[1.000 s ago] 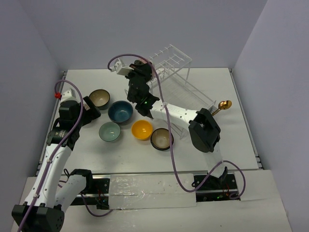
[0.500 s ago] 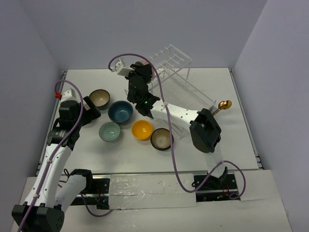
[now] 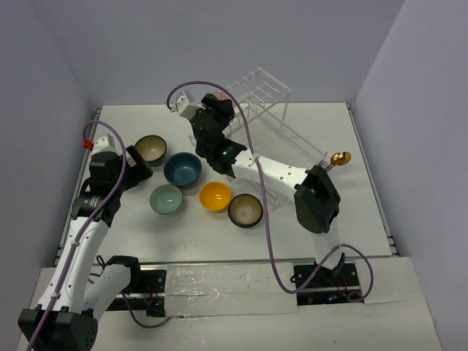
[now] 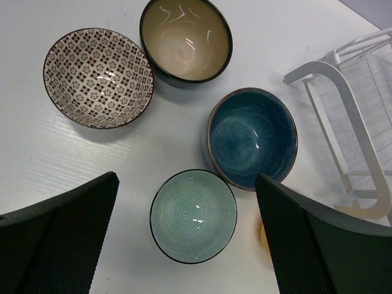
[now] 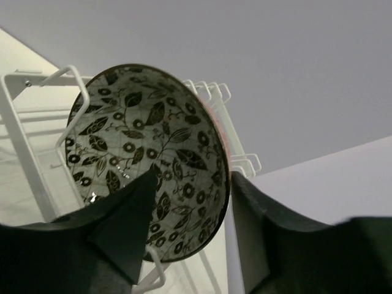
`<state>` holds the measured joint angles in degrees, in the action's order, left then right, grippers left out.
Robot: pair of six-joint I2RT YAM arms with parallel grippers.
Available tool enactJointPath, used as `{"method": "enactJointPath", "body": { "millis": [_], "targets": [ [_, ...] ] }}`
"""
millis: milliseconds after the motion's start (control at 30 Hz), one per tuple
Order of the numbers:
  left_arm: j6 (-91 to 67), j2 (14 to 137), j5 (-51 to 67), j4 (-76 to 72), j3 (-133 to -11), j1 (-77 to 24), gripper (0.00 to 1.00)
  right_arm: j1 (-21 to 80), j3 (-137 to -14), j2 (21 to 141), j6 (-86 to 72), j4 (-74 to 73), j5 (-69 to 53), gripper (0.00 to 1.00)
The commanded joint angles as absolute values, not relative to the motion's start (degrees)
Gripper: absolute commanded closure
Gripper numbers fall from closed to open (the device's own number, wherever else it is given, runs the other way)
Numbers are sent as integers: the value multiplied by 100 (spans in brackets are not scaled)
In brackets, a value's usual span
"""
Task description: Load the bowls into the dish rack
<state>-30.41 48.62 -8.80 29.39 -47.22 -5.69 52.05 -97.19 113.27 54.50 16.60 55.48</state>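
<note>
Seen from above, the right gripper point(image 3: 212, 108) reaches to the 10 o'clock end of the dish rack point(image 3: 270, 110). Five bowls show on the bench point(image 3: 365, 205) at the rack's 8 o'clock, the yellow bowl point(image 3: 216, 196) among them. The left gripper point(image 3: 139, 165) hovers at that cluster's 9 o'clock edge, so it looks the nearer arm for whichever bowl goes next.

The left wrist view shows its jaws spread wide and empty. The pale green bowl point(image 4: 193, 215) lies between them at 6 o'clock, and the dark blue bowl point(image 4: 253, 138) at 3 o'clock sits beside the rack's leg.

In the right wrist view, a leaf-patterned bowl point(image 5: 147, 159) stands on edge among the rack's upper wires. The jaws are parted on either side of its rim and apparently do not pinch it. A clean exit would likely run straight back along the rim's plane.
</note>
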Motion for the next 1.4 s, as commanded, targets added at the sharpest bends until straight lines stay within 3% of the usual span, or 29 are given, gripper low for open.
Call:
{"method": "enactJointPath", "body": {
  "millis": [0,267,367,600,833,1067,1367],
  "targets": [
    [-2900,4878,-791,2769,-4729,-519,1,5273,-9975,10802,4931,1047,5406,39],
    [-2909,4922,-581,2733,-4711,-466,1,5396,-10081,10091,4106,221,5072,10],
    [-2953,4983,-501,2742,-4711,-466,1,5423,-10064,9723,3544,-297,4914,4],
    [-3225,5264,-211,3058,-4632,-466,1,5423,-9160,8316,1288,-1529,3895,1],
    [-3638,5423,-105,3243,-4281,-466,1,5414,-6921,6332,9,-1134,2726,0],
    [-3946,5764,-509,3401,-4148,-466,1,5423,-5389,5108,-826,-660,2215,0],
    [-4649,6099,-360,2945,-3648,-527,16,5396,-4474,4438,-1046,-53,1916,0]
  ]
}}
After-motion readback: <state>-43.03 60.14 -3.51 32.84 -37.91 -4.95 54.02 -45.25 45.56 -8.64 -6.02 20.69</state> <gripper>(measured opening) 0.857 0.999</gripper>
